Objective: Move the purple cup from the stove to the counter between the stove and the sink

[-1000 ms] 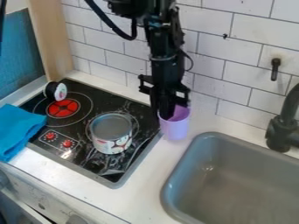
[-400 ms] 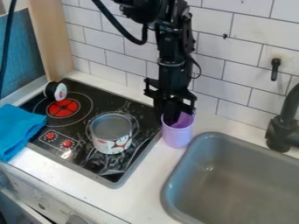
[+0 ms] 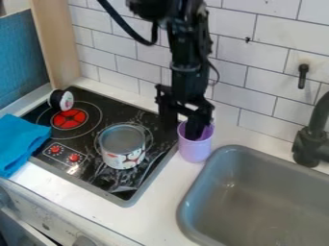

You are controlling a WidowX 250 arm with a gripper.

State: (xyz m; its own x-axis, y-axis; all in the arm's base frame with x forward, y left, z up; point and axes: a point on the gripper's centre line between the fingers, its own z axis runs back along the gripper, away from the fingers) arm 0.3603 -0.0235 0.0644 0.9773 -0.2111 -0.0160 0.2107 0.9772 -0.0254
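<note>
The gripper (image 3: 181, 132) has its fingers apart, one down in the cup (image 3: 195, 150) just right of the middle of the frame, so this looks like the release step, and the next move needs slow care to keep the cup from tipping.

Glossy black stovetop (image 3: 93, 166), matt blue cloth (image 3: 21, 144)

Stove (image 3: 143, 116): black top, red burner (image 3: 69, 118)
Pot (image 3: 123, 149): patterned, on the stove
Cloth (image 3: 22, 144): blue, over the stove's edge
Sink (image 3: 257, 206): grey, set in the counter (image 3: 154, 211)
Faucet (image 3: 311, 139): black, beside the sink
</note>
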